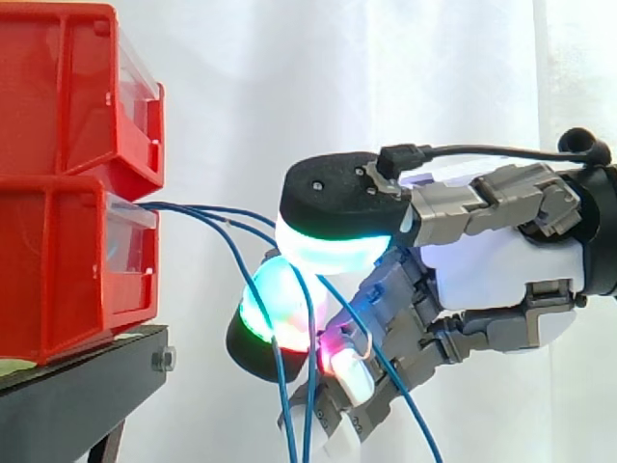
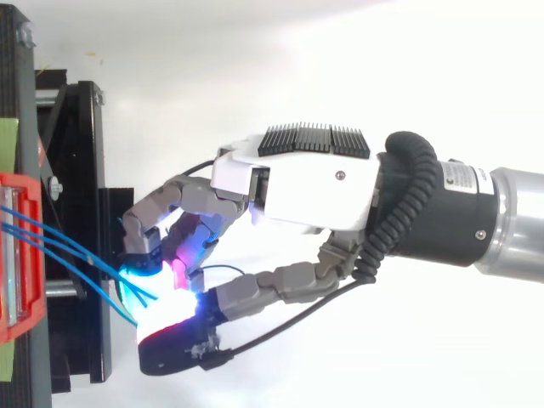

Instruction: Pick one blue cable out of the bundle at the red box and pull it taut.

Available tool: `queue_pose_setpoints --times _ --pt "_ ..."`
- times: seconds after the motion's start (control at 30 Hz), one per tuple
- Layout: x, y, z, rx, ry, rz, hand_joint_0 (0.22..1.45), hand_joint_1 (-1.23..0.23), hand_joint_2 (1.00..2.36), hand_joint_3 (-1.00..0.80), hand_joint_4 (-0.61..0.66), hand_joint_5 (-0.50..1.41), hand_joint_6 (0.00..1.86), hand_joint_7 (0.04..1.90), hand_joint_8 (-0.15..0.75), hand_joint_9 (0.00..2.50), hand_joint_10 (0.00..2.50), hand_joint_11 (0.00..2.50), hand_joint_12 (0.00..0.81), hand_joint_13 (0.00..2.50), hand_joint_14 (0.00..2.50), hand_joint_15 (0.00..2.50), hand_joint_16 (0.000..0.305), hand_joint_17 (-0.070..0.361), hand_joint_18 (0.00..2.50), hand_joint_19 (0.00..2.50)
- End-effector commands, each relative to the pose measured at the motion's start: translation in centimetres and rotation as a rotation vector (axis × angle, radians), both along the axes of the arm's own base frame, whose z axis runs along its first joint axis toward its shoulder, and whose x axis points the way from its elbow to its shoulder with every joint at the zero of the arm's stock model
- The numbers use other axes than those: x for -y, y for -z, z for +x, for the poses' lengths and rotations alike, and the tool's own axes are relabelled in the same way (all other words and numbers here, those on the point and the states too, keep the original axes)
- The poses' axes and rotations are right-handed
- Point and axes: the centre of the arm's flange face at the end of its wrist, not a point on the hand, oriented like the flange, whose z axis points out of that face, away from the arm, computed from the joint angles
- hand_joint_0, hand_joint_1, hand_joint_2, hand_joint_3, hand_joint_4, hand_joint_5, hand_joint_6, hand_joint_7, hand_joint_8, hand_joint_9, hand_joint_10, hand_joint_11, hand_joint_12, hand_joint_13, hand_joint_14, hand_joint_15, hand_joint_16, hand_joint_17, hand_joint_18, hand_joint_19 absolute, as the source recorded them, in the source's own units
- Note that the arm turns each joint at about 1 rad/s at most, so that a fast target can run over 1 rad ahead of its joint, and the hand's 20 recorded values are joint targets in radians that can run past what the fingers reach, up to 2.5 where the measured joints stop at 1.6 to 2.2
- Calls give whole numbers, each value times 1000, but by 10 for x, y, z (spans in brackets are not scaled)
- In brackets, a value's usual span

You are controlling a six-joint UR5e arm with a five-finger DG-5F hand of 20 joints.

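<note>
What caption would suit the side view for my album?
A robot hand among the blue cables trailing from a red bin.

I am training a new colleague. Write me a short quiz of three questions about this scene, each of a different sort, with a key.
1. True or false: the blue cables run straight and taut.
2. Of the two stacked red bins, the cables leave: A the upper; B the lower; C neither.
3. Fill in: in the side view, the hand reaches in from the ___ edge.
Key: 1 false, they sag downward; 2 B; 3 right.
</note>
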Motion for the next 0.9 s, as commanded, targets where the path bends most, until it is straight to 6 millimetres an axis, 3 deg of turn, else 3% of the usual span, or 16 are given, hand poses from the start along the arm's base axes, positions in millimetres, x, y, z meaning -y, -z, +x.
queue_pose_setpoints --times 0.0,0.07,0.2,0.3,0.4,0.47,0.6,0.7,0.8,0.87 --pt "-1 0 0 0 0 0 620 -850 1015 -211 115 -126 894 994 362 1039 13 767 387 751 15 393 45 101 643 390" --pt "-1 0 0 0 0 0 655 -915 1014 -270 93 -128 898 1026 356 1039 13 779 382 759 14 394 44 100 663 376" --pt "-1 0 0 0 0 1 684 -906 1002 -474 104 -120 897 1012 353 1042 13 780 378 762 14 386 44 100 672 373" --pt "-1 0 0 -3 0 1 609 -891 1000 -500 117 -99 884 1050 342 1066 13 763 372 763 14 392 44 98 670 391" --pt "0 1 -1 -11 0 -1 503 -744 1000 -500 68 -78 866 1043 350 1118 12 724 387 787 13 396 47 106 697 404" --pt "0 1 -1 -14 0 -1 502 -609 1000 -500 27 -69 850 1044 336 1138 13 685 386 791 15 394 48 107 682 424" --pt "0 1 -1 -14 0 -1 556 -475 1001 -482 7 -70 835 1037 329 1136 12 676 376 762 14 404 45 102 625 462" --pt "0 1 -1 -14 -2 -1 573 -485 1007 -396 43 -68 818 1033 328 1130 14 671 375 753 14 410 45 101 604 484" --pt "-1 1 -1 -14 -3 -1 573 -631 1011 -257 71 -60 799 1072 375 1153 12 682 413 788 12 396 52 117 677 432" --pt "-1 1 -1 -14 -3 -1 570 -707 1009 -199 93 -73 840 1134 395 1204 12 818 434 825 12 408 55 124 733 404"
